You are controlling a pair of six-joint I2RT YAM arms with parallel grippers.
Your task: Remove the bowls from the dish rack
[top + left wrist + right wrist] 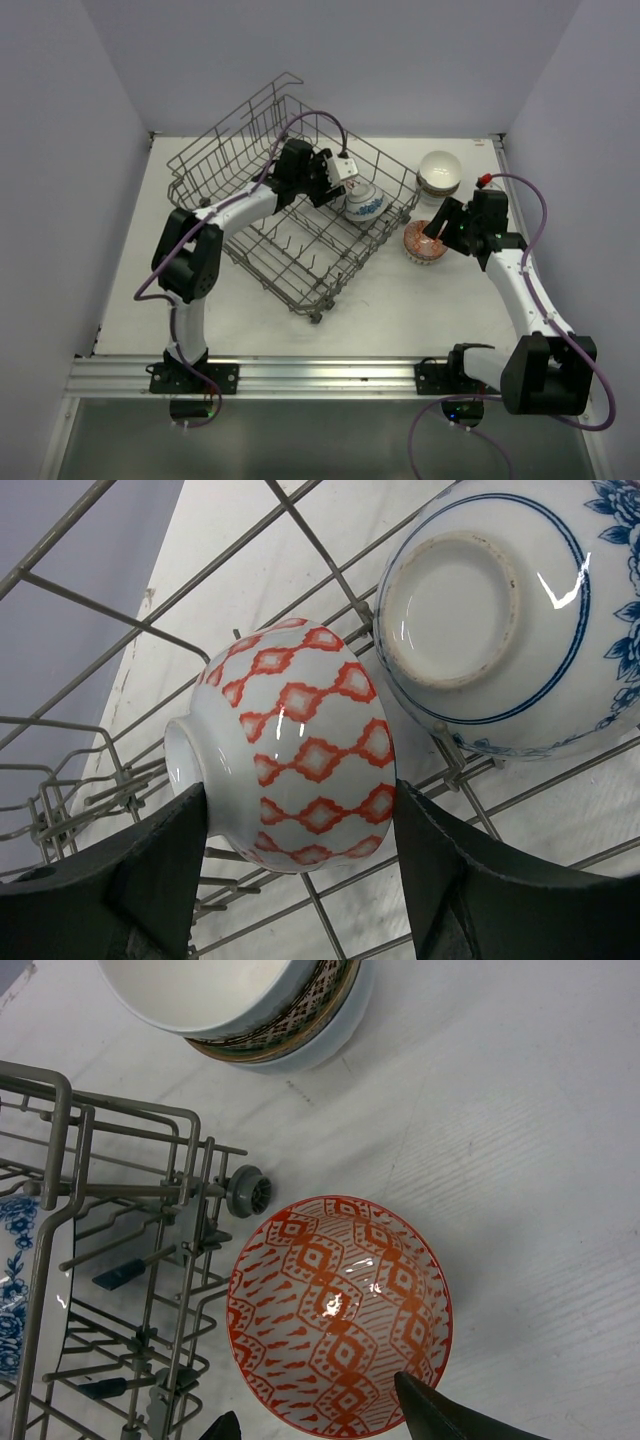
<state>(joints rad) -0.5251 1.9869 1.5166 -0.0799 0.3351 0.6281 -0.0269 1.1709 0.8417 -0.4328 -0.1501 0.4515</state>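
Observation:
The grey wire dish rack [250,150] sits tilted at the table's centre-left. My left gripper [338,180] reaches inside it and is shut on a white bowl with red diamonds [300,750]. The bowl lies on its side between the fingers [440,870], just above the rack wires [330,920]. A blue-flowered bowl [500,610] leans beside it in the rack, base toward the camera; it also shows in the top view [366,204]. My right gripper [315,1415] is open over a red-patterned bowl [340,1310] that stands upright on the table beside the rack [60,1160].
A stack of bowls [438,172], a white one on top, stands on the table at the back right, also in the right wrist view [240,1010]. A rack wheel [248,1192] is close to the red bowl. Walls enclose the table on three sides.

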